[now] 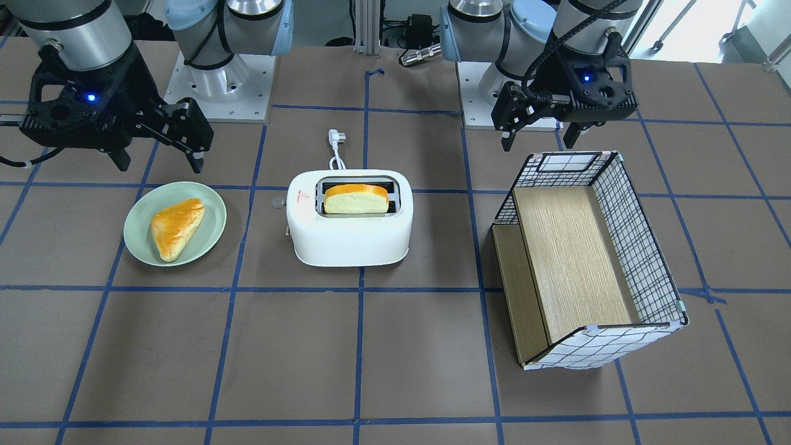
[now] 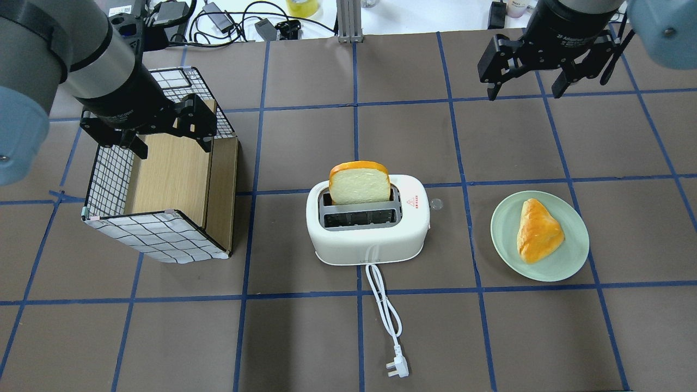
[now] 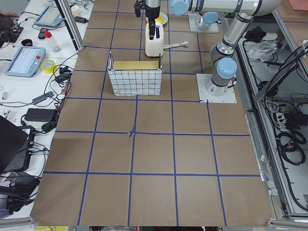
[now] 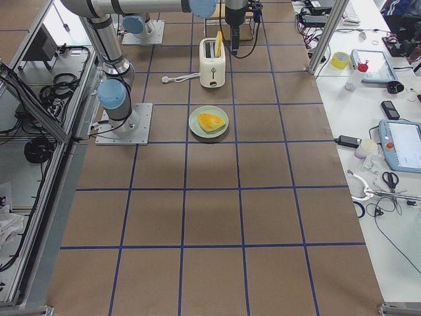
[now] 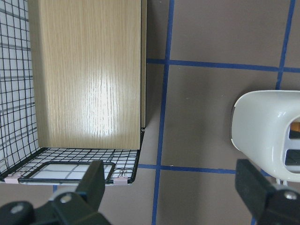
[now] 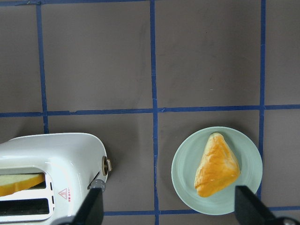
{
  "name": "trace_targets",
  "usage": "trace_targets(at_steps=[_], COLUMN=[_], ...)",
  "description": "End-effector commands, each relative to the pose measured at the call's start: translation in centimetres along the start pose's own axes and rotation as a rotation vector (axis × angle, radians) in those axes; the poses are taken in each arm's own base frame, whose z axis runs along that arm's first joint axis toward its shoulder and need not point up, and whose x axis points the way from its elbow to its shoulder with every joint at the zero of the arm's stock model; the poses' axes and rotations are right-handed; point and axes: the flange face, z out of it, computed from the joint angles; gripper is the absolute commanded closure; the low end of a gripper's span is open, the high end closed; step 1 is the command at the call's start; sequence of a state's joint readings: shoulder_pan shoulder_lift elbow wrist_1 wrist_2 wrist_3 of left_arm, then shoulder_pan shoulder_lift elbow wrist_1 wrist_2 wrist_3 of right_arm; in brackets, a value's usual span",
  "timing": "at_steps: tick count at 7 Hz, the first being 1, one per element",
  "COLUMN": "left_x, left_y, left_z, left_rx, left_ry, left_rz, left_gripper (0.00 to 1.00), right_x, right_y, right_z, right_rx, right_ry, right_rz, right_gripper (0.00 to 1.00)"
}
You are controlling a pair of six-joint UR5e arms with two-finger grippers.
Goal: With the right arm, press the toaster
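Note:
The white toaster (image 2: 365, 245) stands at the table's middle with a bread slice (image 2: 359, 185) upright in one slot; it also shows in the front view (image 1: 349, 238). In the right wrist view the toaster (image 6: 61, 154) has its small side lever (image 6: 107, 165) on the end toward the plate. My right gripper (image 2: 524, 91) is open and empty. It hangs high, beyond the plate, well apart from the toaster, and also shows in the front view (image 1: 157, 164) and its wrist view (image 6: 171, 208). My left gripper (image 2: 171, 147) is open and empty over the checked box.
A green plate (image 2: 566, 261) with a golden pastry (image 2: 538, 231) lies right of the toaster. A checked wire-pattern box (image 2: 158, 239) with a wooden inside lies on its side at the left. The toaster's white cord (image 2: 384, 305) and plug (image 2: 396, 369) trail toward the robot.

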State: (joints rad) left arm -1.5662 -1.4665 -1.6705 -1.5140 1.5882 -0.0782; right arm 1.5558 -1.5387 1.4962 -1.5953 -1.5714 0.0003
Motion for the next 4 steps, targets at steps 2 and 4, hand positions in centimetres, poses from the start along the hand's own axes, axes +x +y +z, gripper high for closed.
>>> trace_targets(at_steps=[2,4], left_x=[-0.01,-0.01], left_y=[0.00,0.00], left_z=[0.00,0.00], left_rx=[0.000,0.000], left_ry=[-0.001,-0.001], left_rz=[0.000,0.000], left_gripper=[0.00,0.00], right_x=[-0.20,-0.20], right_y=[-0.16,-0.14], right_z=[0.12,0.20], right_rx=[0.016,0.014], right_ry=[0.002,0.002], right_rz=[-0.008,-0.008], right_gripper=[0.00,0.00])
